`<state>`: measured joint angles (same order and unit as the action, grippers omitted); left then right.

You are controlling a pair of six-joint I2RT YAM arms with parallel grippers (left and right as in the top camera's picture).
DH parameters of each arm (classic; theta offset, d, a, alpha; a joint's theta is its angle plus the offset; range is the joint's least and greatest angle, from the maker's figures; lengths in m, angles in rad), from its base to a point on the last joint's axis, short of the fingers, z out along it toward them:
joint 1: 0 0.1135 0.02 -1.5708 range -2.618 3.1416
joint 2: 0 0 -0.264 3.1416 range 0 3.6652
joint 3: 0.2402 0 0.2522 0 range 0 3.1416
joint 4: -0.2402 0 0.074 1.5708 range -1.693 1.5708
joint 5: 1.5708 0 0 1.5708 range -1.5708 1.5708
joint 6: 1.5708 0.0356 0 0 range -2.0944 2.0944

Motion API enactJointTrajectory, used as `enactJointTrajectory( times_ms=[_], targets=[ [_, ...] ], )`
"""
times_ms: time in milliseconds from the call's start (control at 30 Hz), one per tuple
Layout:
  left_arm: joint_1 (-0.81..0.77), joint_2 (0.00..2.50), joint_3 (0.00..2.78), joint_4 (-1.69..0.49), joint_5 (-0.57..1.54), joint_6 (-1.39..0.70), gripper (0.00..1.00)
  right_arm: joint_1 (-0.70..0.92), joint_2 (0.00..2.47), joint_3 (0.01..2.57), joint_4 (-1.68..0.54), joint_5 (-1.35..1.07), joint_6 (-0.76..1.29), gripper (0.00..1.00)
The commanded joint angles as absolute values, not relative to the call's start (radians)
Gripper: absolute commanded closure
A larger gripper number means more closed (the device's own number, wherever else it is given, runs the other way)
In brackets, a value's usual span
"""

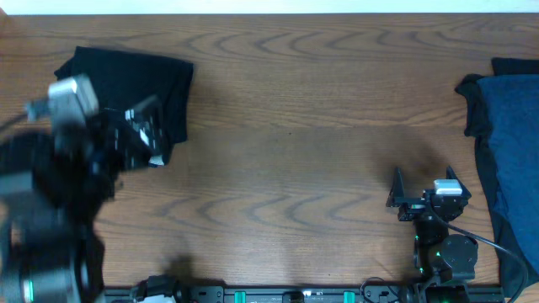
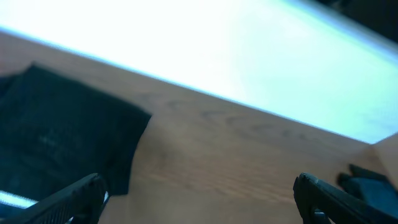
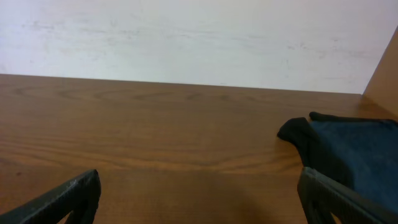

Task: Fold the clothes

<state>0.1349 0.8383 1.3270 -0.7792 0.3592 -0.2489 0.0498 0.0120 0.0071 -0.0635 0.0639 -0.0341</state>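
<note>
Black garment [image 1: 126,76] squarish, navy garment [image 1: 514,143] rumpled

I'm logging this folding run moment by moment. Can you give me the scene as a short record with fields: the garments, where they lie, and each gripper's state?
surface: wooden table
black garment: compact bundle at the far left of the table
navy garment: at the right edge, partly out of frame, with darker fabric along its border
left gripper: open, holding nothing, high above the black garment; blurred in the overhead view
right gripper: open, holding nothing, over bare wood, apart from the navy garment
</note>
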Motion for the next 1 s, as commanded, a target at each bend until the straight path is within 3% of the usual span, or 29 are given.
enactJointTrajectory(
  times_ms=[0, 500, 967],
  targets=[
    [0.102, 0.712, 1.268, -0.78, 0.35, -0.233, 0.02, 0.042, 0.006, 0.005, -0.067, 0.067, -0.046, 0.01],
    [0.047, 0.14, 0.823, -0.78, 0.351, -0.248, 0.02, 0.042, 0.006, 0.005, -0.067, 0.067, -0.046, 0.01],
    [0.037, 0.002, 0.458, -0.64, 0.35, -0.248, 0.02, 0.042, 0.006, 0.005, -0.067, 0.067, -0.046, 0.01]
  ],
)
